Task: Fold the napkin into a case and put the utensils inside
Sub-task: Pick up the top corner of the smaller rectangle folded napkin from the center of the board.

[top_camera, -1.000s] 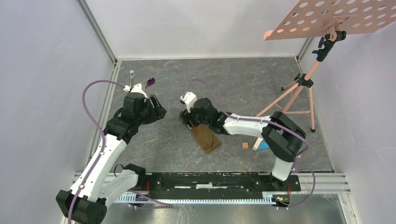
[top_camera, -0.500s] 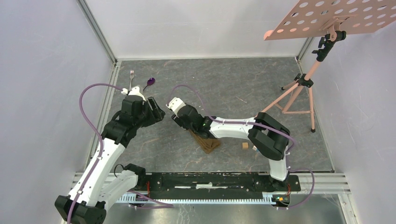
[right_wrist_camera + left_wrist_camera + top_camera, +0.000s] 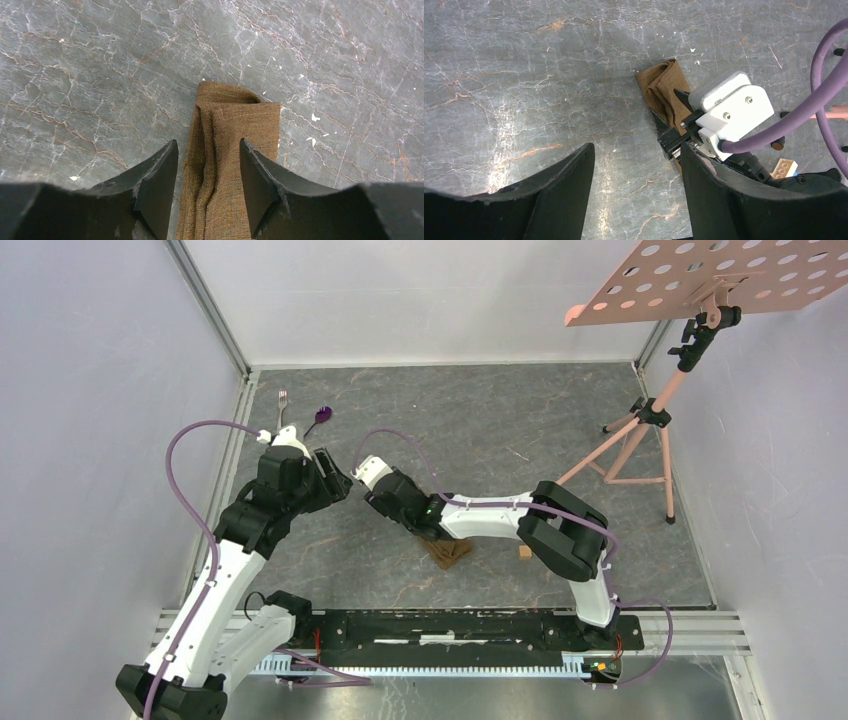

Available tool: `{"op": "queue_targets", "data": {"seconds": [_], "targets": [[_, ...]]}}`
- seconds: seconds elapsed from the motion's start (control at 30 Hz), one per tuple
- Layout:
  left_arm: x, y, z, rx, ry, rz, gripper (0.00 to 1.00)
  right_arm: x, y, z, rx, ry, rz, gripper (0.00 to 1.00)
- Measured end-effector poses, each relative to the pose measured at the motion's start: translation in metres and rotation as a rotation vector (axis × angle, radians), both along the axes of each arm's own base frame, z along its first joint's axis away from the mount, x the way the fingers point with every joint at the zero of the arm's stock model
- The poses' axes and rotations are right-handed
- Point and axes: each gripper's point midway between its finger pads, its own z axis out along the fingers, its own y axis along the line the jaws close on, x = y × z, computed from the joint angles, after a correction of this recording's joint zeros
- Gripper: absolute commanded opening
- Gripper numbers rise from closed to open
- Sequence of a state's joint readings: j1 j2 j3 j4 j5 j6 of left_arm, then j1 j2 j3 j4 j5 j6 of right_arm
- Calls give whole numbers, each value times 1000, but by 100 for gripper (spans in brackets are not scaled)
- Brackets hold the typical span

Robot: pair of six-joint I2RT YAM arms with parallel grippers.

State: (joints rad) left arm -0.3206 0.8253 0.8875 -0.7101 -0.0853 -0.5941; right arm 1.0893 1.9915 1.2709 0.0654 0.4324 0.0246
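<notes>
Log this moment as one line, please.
left gripper: open, empty, hovering | right gripper: fingers straddle folded napkin, grip unclear | fork, spoon: far-left corner, not inserted

No text, label, brand, number or sign can be read in any of the 3 views. From the left wrist view, the white box-shaped camera housing point(image 3: 729, 107) on the other arm's wrist carries a tiny dark mark near its upper edge. It may be a logo, but it is too small to make out.
</notes>
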Motion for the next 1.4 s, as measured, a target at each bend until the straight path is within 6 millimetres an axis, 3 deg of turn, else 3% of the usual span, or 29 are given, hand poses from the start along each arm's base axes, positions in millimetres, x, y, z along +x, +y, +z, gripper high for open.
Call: {"op": "queue_targets", "data": {"seconds": [0.17,0.47,0.57,0.63,0.77,0.8,0.87,0.93,1.03,1.17,1.3,1.4], "targets": [[0,1,1,0,-6,3,71,2,-3,-1,-12,-13,-19,46],[-1,1,2,0,-6,3,71,4,-5,-2,-20,-23,-34,50],[-2,1,1,1,-5,3,71,4,-4,-7,-27,-19,-34,48],[-2,1,1,1,-5,3,71,4,-5,-12,-37,-16,-35,39],[-2,1,2,-1,-9,3,72,5,-6,-14,-46,-22,-39,7],[-2,1,2,-1,-8,3,73,5,-5,-13,-43,-25,-43,5],[-3,2,-1,1,-2,3,91,5,-6,-12,-38,-26,-47,0],[-3,1,-5,0,7,6,99,4,-8,-10,-27,-28,-51,0],[-3,-1,-17,-9,35,7,100,4,-12,-3,3,-24,-63,0],[5,-13,-34,-51,85,-5,83,4,-19,8,78,6,-75,0],[21,-39,-64,-147,135,-47,60,11,-30,15,169,59,-101,0],[30,-54,-96,-195,183,-67,56,16,-34,17,239,106,-115,0]]}}
